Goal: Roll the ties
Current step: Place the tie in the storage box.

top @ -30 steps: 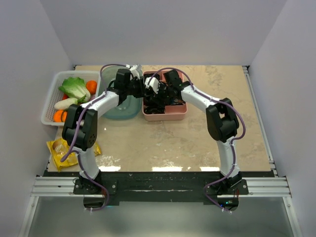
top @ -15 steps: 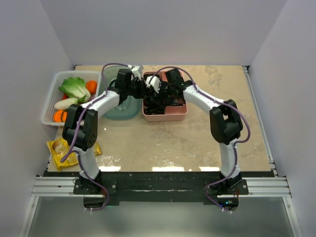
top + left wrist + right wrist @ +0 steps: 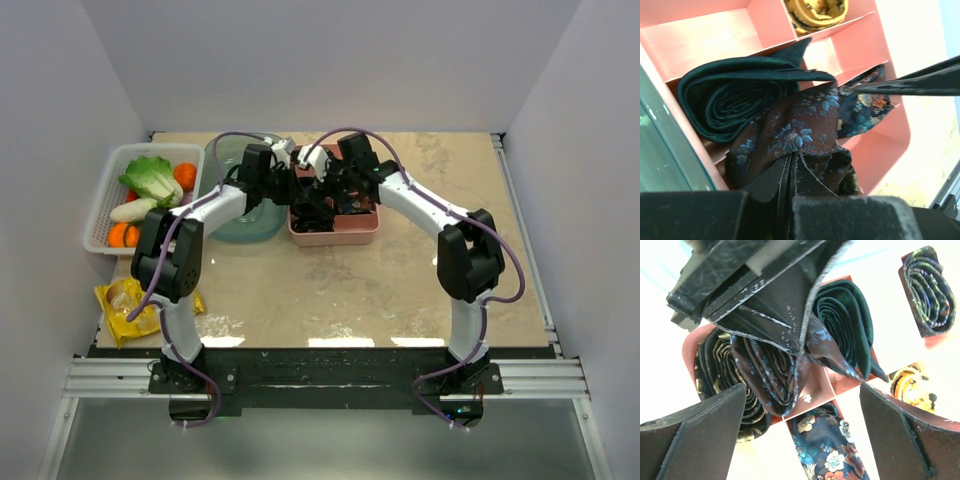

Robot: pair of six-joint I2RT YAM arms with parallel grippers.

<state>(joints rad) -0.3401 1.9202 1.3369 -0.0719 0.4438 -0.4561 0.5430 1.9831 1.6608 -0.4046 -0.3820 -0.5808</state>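
Note:
A pink divided tray holds several rolled ties. My left gripper is shut on a brown-maroon tie with small blue flowers and holds its roll over a tray compartment; the roll also shows in the right wrist view. A dark green rolled tie lies beside it. A blue floral tie, a yellow tie and a black-gold roll fill other compartments. My right gripper is open, wide apart, just above the tray facing the left gripper.
A teal bowl stands left of the tray. A white basket of vegetables sits at the far left, with a yellow packet near the front left edge. Another dark patterned roll lies in the tray.
The right gripper has risen slightly over the tray, and the right arm's elbow has swung outward to the right. The left gripper still holds the brown-maroon tie.

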